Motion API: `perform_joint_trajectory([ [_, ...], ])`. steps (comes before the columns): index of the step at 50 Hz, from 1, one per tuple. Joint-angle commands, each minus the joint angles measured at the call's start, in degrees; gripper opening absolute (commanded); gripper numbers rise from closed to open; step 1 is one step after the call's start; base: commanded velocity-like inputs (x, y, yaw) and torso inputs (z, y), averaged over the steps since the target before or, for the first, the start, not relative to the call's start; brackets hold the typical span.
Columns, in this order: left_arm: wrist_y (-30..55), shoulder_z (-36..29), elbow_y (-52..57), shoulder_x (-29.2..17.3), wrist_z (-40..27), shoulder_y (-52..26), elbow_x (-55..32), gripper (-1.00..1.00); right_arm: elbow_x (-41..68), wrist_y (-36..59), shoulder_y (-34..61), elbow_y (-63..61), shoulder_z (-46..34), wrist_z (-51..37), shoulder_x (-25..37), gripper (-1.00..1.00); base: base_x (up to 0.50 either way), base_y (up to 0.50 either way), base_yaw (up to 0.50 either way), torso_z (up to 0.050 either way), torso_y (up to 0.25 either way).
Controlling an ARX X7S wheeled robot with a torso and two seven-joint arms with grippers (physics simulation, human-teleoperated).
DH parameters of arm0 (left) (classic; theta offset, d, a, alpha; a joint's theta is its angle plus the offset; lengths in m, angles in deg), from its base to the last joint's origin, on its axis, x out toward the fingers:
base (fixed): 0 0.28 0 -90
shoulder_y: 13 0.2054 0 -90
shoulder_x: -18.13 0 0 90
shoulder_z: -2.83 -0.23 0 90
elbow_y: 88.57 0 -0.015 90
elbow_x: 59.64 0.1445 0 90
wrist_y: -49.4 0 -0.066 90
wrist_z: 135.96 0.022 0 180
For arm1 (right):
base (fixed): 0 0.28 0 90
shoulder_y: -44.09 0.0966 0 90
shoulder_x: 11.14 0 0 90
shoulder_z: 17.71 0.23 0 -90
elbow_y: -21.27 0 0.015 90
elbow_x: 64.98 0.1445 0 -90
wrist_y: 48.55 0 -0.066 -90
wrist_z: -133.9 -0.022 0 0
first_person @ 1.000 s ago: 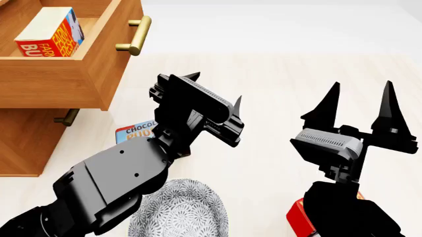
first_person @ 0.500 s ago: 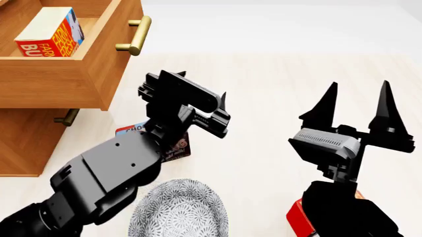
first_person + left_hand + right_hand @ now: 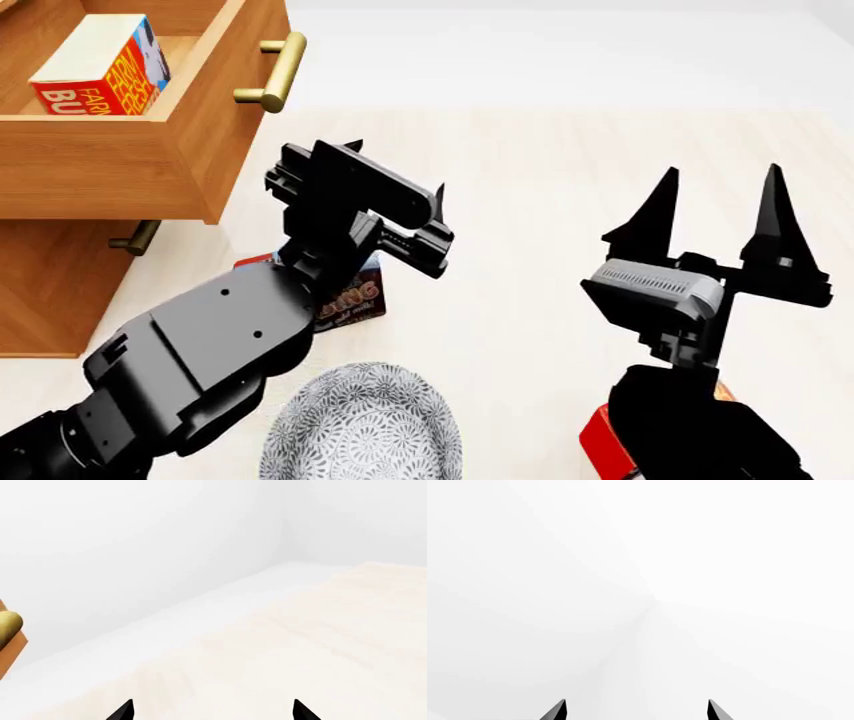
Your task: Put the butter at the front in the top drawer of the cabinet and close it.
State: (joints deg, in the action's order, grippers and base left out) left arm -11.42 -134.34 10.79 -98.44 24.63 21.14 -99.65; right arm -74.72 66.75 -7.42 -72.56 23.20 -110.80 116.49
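A red-and-orange butter carton (image 3: pixel 100 65) lies inside the top drawer (image 3: pixel 120 150), which stands pulled out of the light-brown cabinet (image 3: pixel 47 290). Its brass handle (image 3: pixel 274 72) juts to the right, and the handle's end (image 3: pixel 9 625) shows in the left wrist view. My left gripper (image 3: pixel 398 170) hovers open and empty, right of the drawer front and below the handle. Its fingertips (image 3: pixel 123 711) are wide apart over bare floor. My right gripper (image 3: pixel 721 180) points up, open and empty. The corner of a red carton (image 3: pixel 601 440) peeks from under my right arm.
A brown-and-blue chocolate pudding box (image 3: pixel 350 298) lies on the floor, half hidden by my left arm. A grey patterned bowl (image 3: pixel 360 425) sits in the near foreground. The lower drawer's handle (image 3: pixel 134 238) shows below the open drawer. White walls lie beyond the pale floor.
My left gripper has moved left, toward the open drawer's front, uncovering more of the pudding box. The right gripper has shifted only slightly. The butter in the drawer has not moved.
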Motion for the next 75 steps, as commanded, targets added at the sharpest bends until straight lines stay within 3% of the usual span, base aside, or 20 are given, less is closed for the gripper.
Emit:
perform_joint_trajectory([
  [1,0.4,0.2,0.7,-1.2,-0.2,-0.3,0.2,1.0,0.0,-0.4,0.0,0.4,0.2,0.1,-0.3,1.0,0.0,0.0,0.0,0.0,0.0],
  [58,-2.3,3.1,-10.3,-3.6,3.3,-3.9,1.6,1.0,-0.8,0.0,-0.2,1.1,0.3,1.1,-1.2,1.0,0.0,0.0,0.0,0.0,0.0],
  [75,-2.0,5.9,-9.9,-8.4,2.8,-2.8,0.0,1.0,-1.1,-0.2,0.2,1.8,0.1,1.6,-1.7,1.0,0.0,0.0,0.0,0.0,0.0],
])
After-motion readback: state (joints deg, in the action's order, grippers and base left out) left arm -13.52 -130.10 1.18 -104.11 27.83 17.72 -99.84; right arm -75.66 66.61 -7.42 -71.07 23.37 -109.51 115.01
